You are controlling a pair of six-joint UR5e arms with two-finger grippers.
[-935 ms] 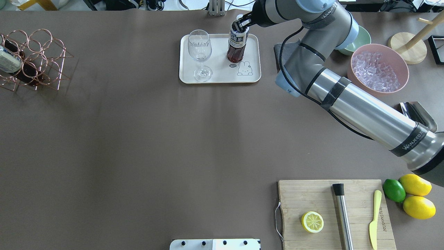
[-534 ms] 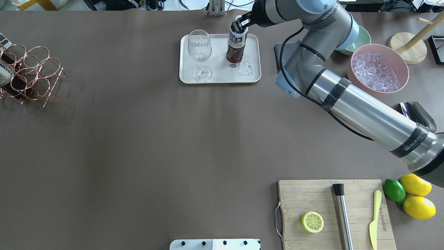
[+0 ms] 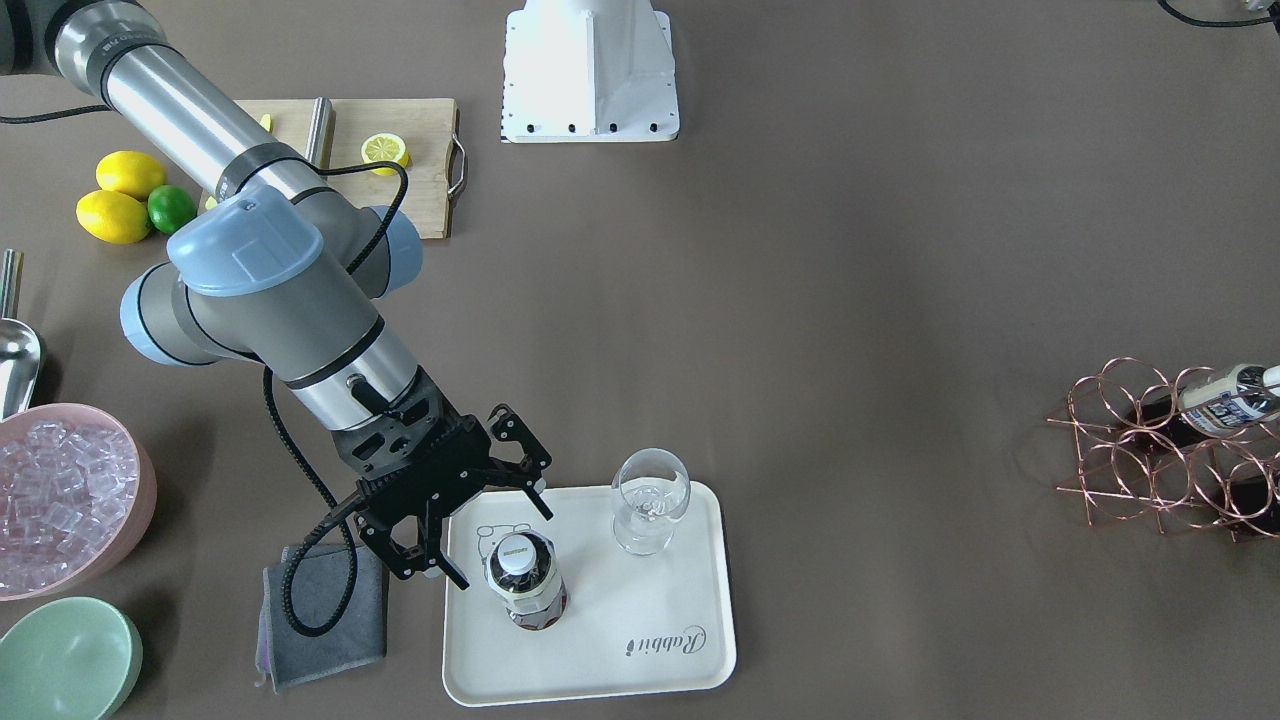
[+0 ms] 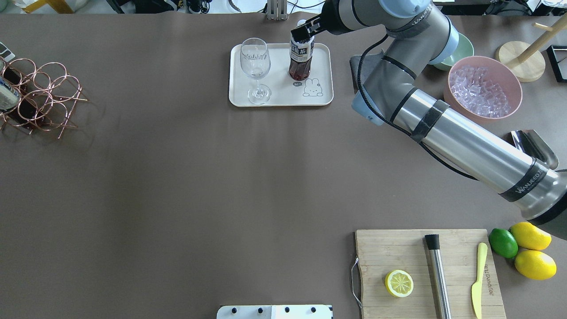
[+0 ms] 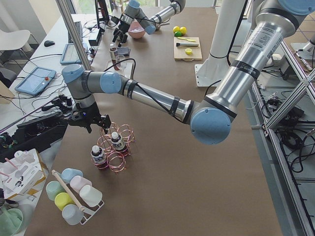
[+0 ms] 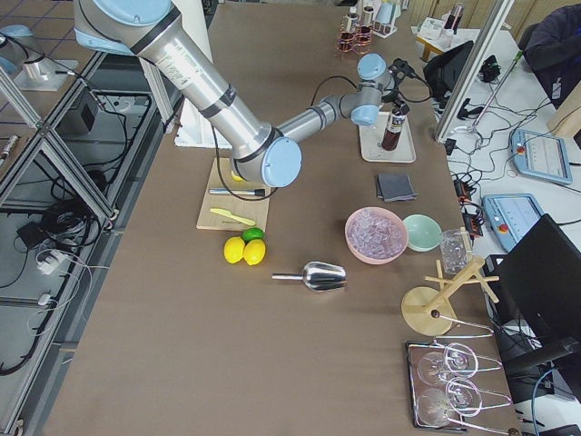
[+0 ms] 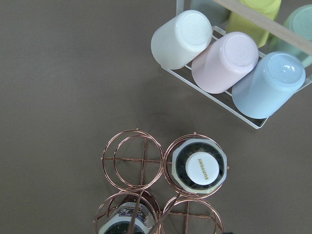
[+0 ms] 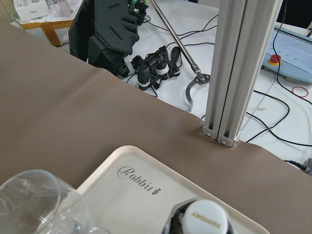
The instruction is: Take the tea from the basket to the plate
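Note:
A tea bottle [image 4: 300,62] with a white cap [image 3: 517,558] stands upright on the cream plate [image 4: 279,95], next to the bear drawing. My right gripper [image 3: 497,540] is open, with its fingers spread on either side of the bottle's top and not touching it. The copper wire basket [image 4: 42,99] stands at the table's far left and holds two more tea bottles [image 7: 200,165]. My left gripper [image 5: 84,118] hovers just above the basket. It shows only in the exterior left view, and it is partly open.
A wine glass [image 4: 254,66] stands on the plate beside the bottle. A grey cloth [image 3: 320,610], a green bowl [image 4: 460,48] and a pink bowl of ice [image 4: 485,86] lie to the plate's right. A rack of cups [image 7: 229,58] stands by the basket.
My right gripper has opened and let go of the tea bottle, which now stands free on the plate. The basket has shifted at the left edge.

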